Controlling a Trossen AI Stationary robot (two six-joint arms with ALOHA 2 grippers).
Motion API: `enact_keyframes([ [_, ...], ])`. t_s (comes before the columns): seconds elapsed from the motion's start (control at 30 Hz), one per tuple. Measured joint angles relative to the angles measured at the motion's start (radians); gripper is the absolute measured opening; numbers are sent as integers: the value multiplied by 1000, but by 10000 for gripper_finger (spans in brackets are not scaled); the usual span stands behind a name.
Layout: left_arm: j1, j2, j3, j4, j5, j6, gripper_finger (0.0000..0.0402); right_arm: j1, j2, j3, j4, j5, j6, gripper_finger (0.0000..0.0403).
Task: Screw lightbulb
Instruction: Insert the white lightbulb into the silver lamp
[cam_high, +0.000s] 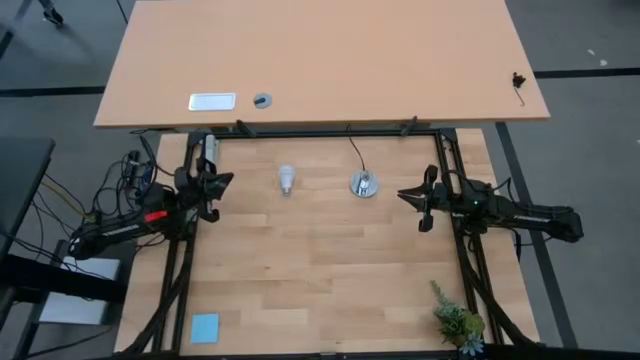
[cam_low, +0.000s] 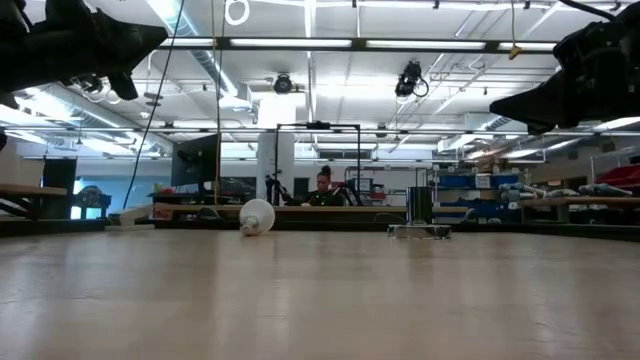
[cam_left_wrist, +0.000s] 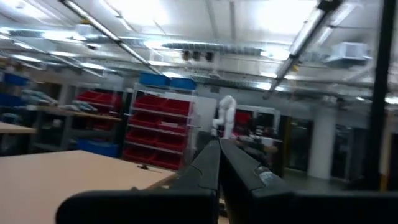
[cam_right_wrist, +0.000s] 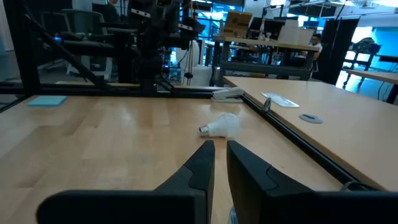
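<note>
Lightbulb (cam_high: 287, 180) lies between both grippers, apart; left (cam_high: 222, 182) closed, right (cam_high: 405, 194) seemingly near-closed, empty.

Bright ceiling strip lights (cam_low: 300, 43) glare in the low view; the left wrist view is blurred; the worktop (cam_high: 330, 260) is evenly lit, with faint shadows.

Left gripper (cam_high: 222, 182) raised at the table's left edge, jaws closed, right gripper (cam_high: 404, 194) raised opposite, jaws nearly closed.

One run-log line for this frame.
small white pear-shaped lightbulb: lying untouched | left gripper: shut, empty | right gripper: nearly shut, empty
</note>
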Motion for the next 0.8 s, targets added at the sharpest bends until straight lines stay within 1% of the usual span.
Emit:
enact_keyframes([
  [0.07, 0, 7, 12, -14, 42, -1, 15, 0, 0, 0, 0, 0, 0, 52],
  [0.27, -1, 72, 51, -12, 49, -4, 23, 0, 0, 0, 0, 0, 0, 52],
  [0.57, -1, 283, 58, 32, 30, -23, 71, 0, 0, 0, 0, 0, 0, 52],
  [0.67, -1, 350, 59, 69, 10, -23, 77, 0, 0, 0, 0, 0, 0, 52],
  [0.8, -1, 424, 59, 130, 9, -19, 78, 0, 0, 0, 0, 0, 0, 52],
])
